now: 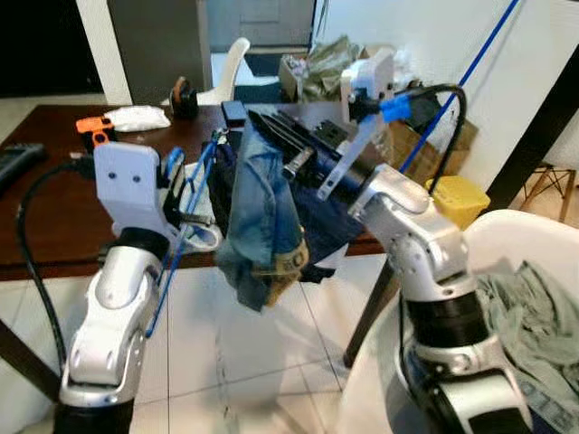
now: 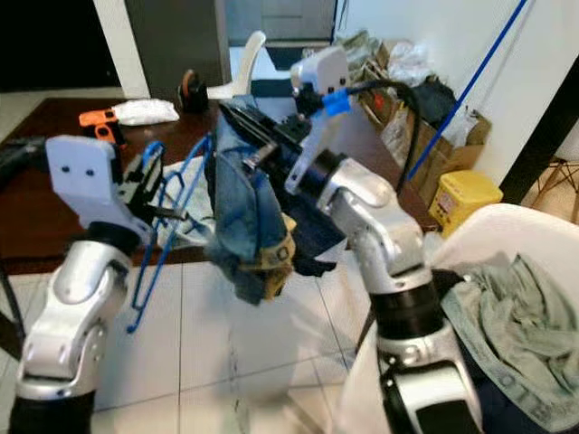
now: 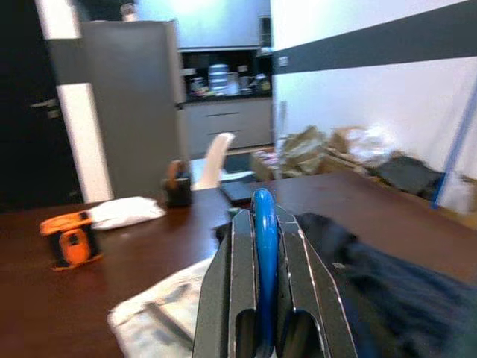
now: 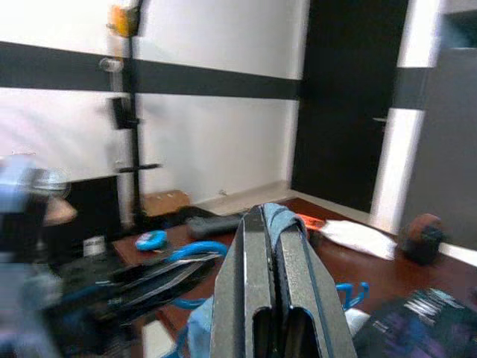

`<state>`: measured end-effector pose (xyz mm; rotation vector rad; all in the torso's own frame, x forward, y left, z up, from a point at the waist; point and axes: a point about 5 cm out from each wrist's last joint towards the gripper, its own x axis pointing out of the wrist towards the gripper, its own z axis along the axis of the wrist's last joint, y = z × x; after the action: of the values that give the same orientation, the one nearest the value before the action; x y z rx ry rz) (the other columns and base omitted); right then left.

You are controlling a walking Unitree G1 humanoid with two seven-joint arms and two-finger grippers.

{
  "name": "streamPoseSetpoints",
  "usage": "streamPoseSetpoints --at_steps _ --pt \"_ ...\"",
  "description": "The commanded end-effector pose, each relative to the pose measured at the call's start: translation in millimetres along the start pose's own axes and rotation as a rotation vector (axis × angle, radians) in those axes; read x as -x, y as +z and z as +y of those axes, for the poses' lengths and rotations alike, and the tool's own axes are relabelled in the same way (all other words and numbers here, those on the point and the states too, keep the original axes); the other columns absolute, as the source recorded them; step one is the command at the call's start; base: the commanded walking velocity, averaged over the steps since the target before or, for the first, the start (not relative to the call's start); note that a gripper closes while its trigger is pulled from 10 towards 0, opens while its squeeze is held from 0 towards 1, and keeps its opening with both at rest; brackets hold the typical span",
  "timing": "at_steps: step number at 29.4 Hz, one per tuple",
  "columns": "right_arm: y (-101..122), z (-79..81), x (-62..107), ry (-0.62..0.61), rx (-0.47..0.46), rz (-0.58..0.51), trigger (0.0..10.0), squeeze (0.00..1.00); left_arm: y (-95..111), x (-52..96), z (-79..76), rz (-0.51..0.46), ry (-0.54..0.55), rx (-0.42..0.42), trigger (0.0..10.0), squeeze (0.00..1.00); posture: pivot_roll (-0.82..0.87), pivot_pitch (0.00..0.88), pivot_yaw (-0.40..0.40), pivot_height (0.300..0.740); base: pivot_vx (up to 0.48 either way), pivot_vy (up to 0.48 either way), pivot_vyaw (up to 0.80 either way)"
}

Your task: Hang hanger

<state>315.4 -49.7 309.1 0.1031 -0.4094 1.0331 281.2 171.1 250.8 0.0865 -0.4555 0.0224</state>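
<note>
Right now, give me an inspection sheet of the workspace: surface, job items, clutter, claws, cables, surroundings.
Surface: dark wooden table; white tiled floor below.
Job's things: blue hanger held upright; denim garment hanging from the right claw.
Clutter: orange tape measure, white bag, tape dispenser, dark clothing on the table.
Claws: left claw shut on the blue hanger; right claw shut on the denim garment.
Cables: black cable looping by the left arm; black cable at the right wrist.
Surroundings: white basket of laundry, yellow bin, white chair, cardboard boxes.
</note>
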Motion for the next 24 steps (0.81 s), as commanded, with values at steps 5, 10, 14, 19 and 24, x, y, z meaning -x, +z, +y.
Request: streamPoseSetpoints --at_steps 5,10,14,19,24 --pt "7.0 7.3 -0.4 0.054 0.007 -0.035 10.0 0.0 1.7 -0.7 2.1 0.003 0.017 -0.034 10.0 0.0 0.07 0.038 -0.049 0.74 0.311 0.0 0.0" --pt "8.1 11.3 -1.8 0.079 -0.006 -0.059 10.0 0.0 1.0 -0.7 3.8 0.01 0.032 -0.047 10.0 0.0 0.08 0.038 -0.053 0.74 0.31 0.0 0.0" --pt "7.0 10.4 -2.5 0.071 -0.009 -0.056 10.0 0.0 -0.6 0.2 3.8 0.02 0.037 -0.045 10.0 0.0 0.08 0.039 -0.053 0.74 0.311 0.0 0.0" --pt "9.1 8.3 -4.0 0.064 -0.012 -0.063 10.0 0.0 -2.1 0.6 3.7 0.028 0.04 -0.043 10.0 0.0 0.07 0.039 -0.054 0.74 0.313 0.0 0.0" --pt "12.5 5.9 -6.4 0.058 -0.005 -0.07 10.0 0.0 -2.7 0.4 3.5 0.03 0.04 -0.041 10.0 0.0 0.07 0.038 -0.054 0.74 0.309 0.0 0.0"
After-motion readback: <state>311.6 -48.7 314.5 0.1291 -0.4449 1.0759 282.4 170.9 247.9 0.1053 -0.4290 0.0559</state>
